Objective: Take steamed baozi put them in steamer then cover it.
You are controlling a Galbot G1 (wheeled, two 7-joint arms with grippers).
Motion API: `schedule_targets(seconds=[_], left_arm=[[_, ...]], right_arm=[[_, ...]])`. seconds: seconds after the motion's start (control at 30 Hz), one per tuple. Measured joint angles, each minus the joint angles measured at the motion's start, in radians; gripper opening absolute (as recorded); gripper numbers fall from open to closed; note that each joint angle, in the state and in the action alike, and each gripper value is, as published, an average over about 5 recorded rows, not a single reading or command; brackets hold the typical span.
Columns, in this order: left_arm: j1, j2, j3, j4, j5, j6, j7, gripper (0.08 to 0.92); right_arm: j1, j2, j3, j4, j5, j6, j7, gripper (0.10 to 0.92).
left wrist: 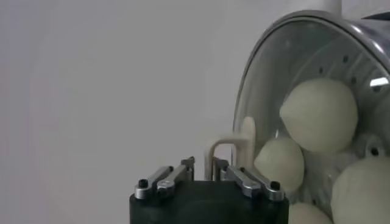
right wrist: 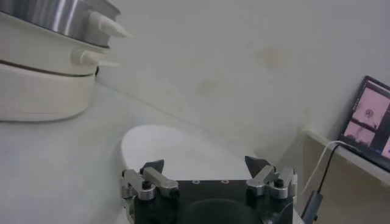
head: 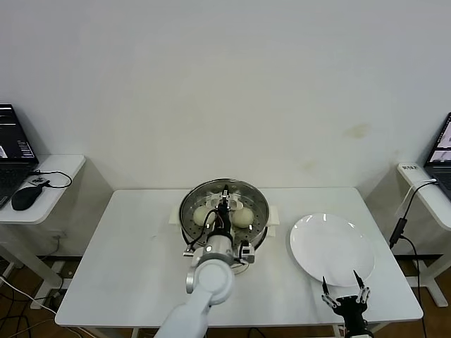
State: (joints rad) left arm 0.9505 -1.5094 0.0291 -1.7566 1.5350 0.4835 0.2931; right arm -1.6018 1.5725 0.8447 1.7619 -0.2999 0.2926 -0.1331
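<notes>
Two grippers: reporting near to far.
Right gripper (head: 343,287): idling beside the empty white plate (head: 331,248), jaws spread wide.
Left gripper (left wrist: 204,173): straddling the cover's handle (left wrist: 231,149), fingers parting, apparently releasing.
Cover (left wrist: 292,73): sitting on the steamer (head: 194,204).
Baozi (left wrist: 320,114): resting inside, beneath glass.

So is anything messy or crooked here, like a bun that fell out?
Nothing stands out. The glass lid sits on the steamer with the buns inside under it. The left gripper is at the lid's handle, fingers parted around it. The white plate is bare, and the right gripper waits open near it.
</notes>
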Motion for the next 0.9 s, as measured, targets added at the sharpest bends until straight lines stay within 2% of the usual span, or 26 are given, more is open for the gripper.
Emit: schedule_targets(seconds=[0.17,0.33,0.43,0.67,0.77,0.9], left_arm=[[0.027,0.019,-0.008,-0.048,-0.014,-0.002,0.002,0.561],[0.071,0.052,-0.021,-0.117,-0.037,-0.008,-0.004,0.733],[0.106,0.076,-0.033,-0.171,-0.06,-0.014,-0.012,0.798],[0.226,0.15,-0.098,-0.329,-0.195,-0.034,-0.059,0.823],[0.299,0.187,-0.165,-0.381,-0.323,-0.066,-0.115,0.823],[0.403,0.227,-0.297,-0.404,-0.563,-0.169,-0.213,0.823]], right_arm=[[-0.003,0.001,-0.002,0.0,-0.002,-0.001,-0.002,0.823],[-0.008,-0.004,0.001,0.001,0.0,-0.001,-0.002,0.823],[-0.01,-0.009,0.002,0.002,0.004,-0.002,-0.002,0.823],[-0.014,-0.013,-0.001,0.001,0.019,0.0,-0.004,0.823],[-0.02,-0.017,-0.005,0.004,0.03,0.004,-0.006,0.823],[-0.03,-0.025,-0.012,0.014,0.049,0.007,-0.008,0.823]])
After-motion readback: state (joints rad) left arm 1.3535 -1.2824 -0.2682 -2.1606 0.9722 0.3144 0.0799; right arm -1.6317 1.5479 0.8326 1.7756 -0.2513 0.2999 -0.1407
